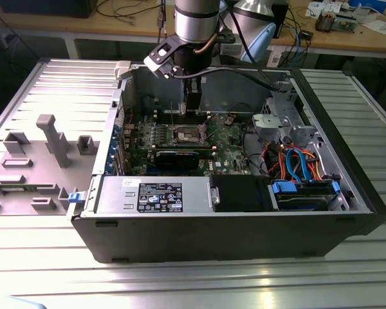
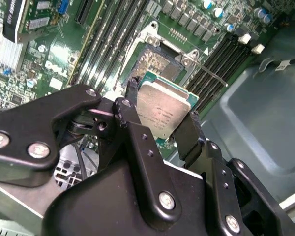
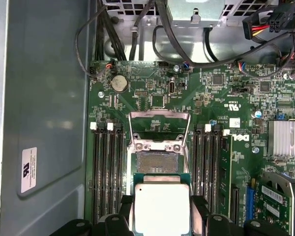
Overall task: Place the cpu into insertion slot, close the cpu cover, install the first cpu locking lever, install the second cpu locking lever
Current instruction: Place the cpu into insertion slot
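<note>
The claw (image 2: 161, 104) is clamped on the chip (image 2: 163, 113) by its edges (near the open socket (image 2: 155, 61)); best hold it level, corners squared to the socket.

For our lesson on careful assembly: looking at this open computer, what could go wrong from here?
The cpu, held by its edges in the jaws, is above the open insertion slot; lowered offset or tilted, it could damage the contacts. The raised cpu cover stands close by; the jaws might catch it.
</note>
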